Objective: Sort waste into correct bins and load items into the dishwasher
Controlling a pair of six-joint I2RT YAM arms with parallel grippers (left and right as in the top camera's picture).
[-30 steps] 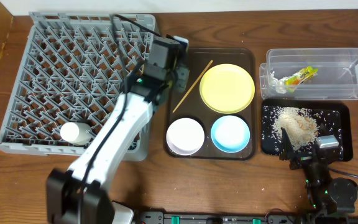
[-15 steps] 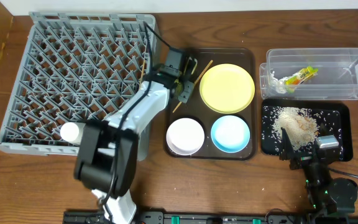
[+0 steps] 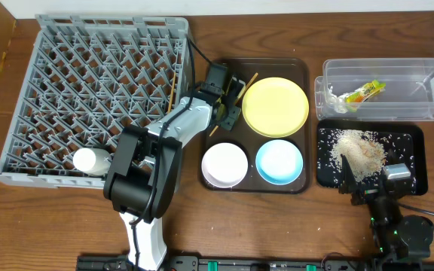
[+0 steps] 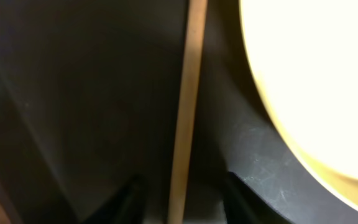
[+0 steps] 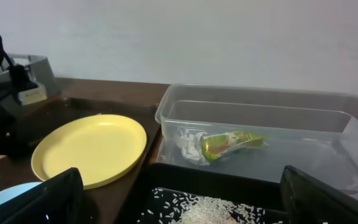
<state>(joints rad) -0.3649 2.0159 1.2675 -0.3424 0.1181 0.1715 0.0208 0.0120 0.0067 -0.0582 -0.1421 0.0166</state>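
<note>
Chopstick of thin pale wood [image 4: 188, 93] lies flat on the smooth dark brown serving tray [image 3: 296, 69], just beside the round, glossy pale yellow plate [image 3: 276, 106]. My left gripper [image 4: 180, 198] hangs low over it, jaws partly apart, straddling the stick without pinching it. I judge it is lined up for a lift to the pegged grey plastic dish rack [image 3: 89, 83]. My right gripper [image 5: 179, 198] rests spread wide, holding nothing, by the shallow black crumb tray [image 3: 409, 135].
</note>
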